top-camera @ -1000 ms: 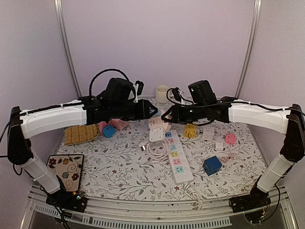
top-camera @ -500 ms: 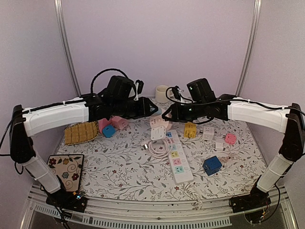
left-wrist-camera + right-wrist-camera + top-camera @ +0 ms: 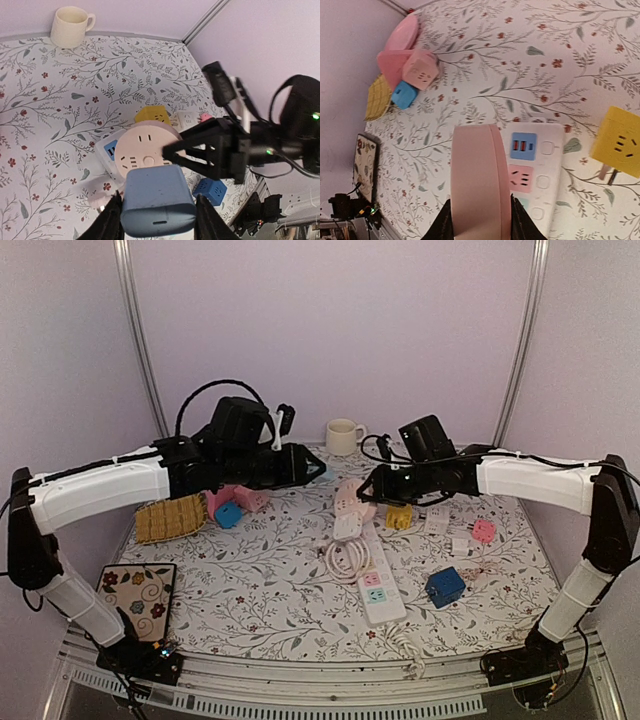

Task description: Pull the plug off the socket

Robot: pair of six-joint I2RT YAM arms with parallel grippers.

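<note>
Left fingers (image 3: 111,225) and right fingers (image 3: 442,230) hover over the floral counter (image 3: 260,570) between lilac walls (image 3: 330,320). The left pair, half spread, pinch the blue plug (image 3: 157,200). The right pair, narrower, clamp the pink socket (image 3: 480,170) nearby, and a gap shows between the two from above.

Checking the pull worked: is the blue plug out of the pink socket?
Out: top view shows a gap between the blue plug in the left gripper and the pink socket in the right gripper.

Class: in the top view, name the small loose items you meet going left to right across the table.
woven mat → light blue cube → cream mug → yellow cube → dark blue cube → pink adapter
</note>
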